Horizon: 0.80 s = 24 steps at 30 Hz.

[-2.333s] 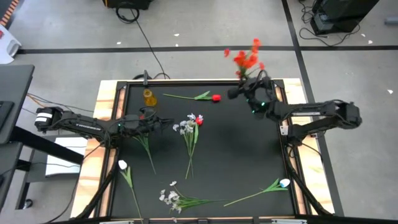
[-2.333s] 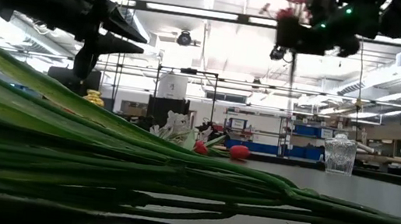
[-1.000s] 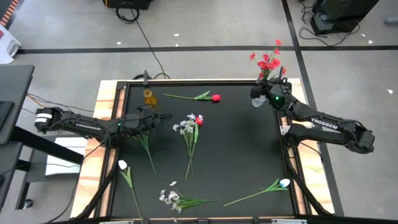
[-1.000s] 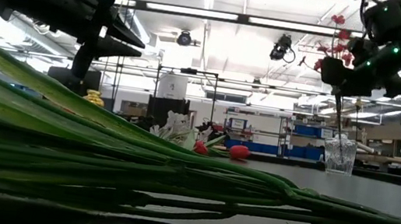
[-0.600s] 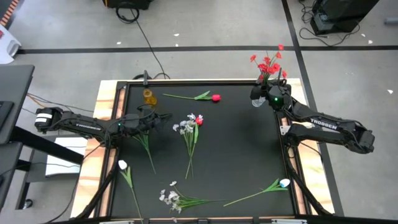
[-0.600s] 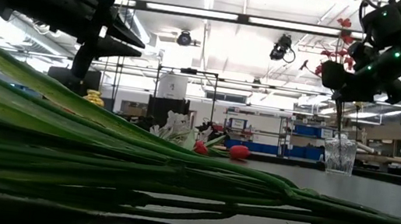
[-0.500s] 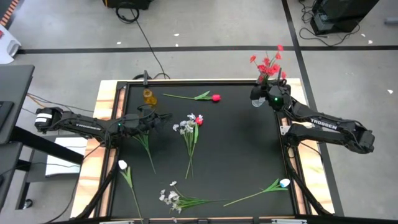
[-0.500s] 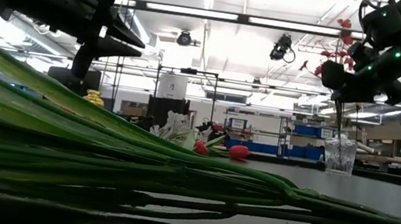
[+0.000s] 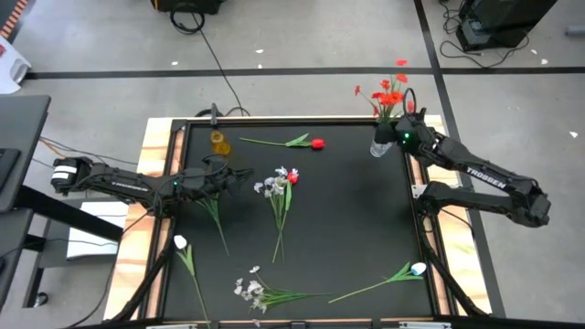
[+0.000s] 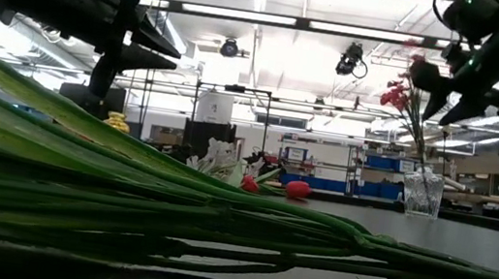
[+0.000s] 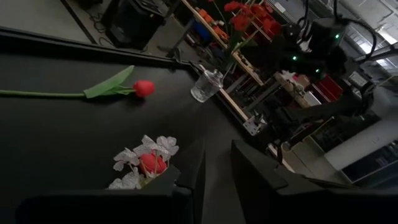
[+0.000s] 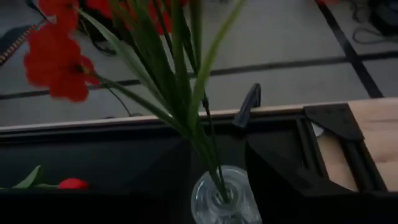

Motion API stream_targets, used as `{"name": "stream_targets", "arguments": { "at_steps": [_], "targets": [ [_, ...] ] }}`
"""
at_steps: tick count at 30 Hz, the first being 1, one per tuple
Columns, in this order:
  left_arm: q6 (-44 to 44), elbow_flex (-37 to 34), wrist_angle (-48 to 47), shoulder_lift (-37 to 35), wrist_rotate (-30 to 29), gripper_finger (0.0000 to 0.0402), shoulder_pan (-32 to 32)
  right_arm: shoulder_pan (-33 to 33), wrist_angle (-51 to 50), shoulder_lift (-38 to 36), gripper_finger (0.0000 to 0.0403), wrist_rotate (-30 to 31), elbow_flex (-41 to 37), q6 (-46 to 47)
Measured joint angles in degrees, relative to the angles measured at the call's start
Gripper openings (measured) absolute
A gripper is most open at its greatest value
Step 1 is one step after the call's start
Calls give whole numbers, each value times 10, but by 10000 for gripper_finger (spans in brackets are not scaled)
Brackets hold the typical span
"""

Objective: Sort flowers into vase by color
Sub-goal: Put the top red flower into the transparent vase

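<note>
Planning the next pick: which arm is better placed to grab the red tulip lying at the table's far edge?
Probably the left. The left gripper hovers open near the red tulip; the right gripper is open at the clear vase holding the red sprig.

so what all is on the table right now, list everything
table: 1, black top with wooden edges
clear vase: 1, far right corner
red sprig: 1, standing in the clear vase
yellow vase: 1, far left corner
red tulip: 1, lying at the far edge, middle
mixed bunch: 1, white blooms plus one red, centre
leafy stem: 1, green, below the left gripper, bloom hidden
white bud: 1, left edge
white sprig: 1, near edge
white tulip: 1, near right
left gripper: open, above the table's left side
right gripper: open, above the clear vase
</note>
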Motion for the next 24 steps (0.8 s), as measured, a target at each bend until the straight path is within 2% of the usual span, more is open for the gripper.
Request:
{"name": "stream_targets", "arguments": {
  "at_steps": [6,10,13,17,21,24],
  "targets": [
    [0,0,0,0,0,84,0,-10,-84,0,164,-64,57,13],
    [3,3,-7,-5,7,84,0,-9,-121,0,164,-142,79,33],
    [27,35,-48,-13,11,84,2,-9,-128,0,164,-213,82,35],
    [64,122,-228,-19,11,84,3,-1,-128,0,164,-273,82,60],
    [76,234,-467,-19,12,84,19,17,-126,-1,163,-282,82,76],
    [96,298,-578,-19,11,84,35,31,-123,-1,162,-282,82,86]
  ]
}}
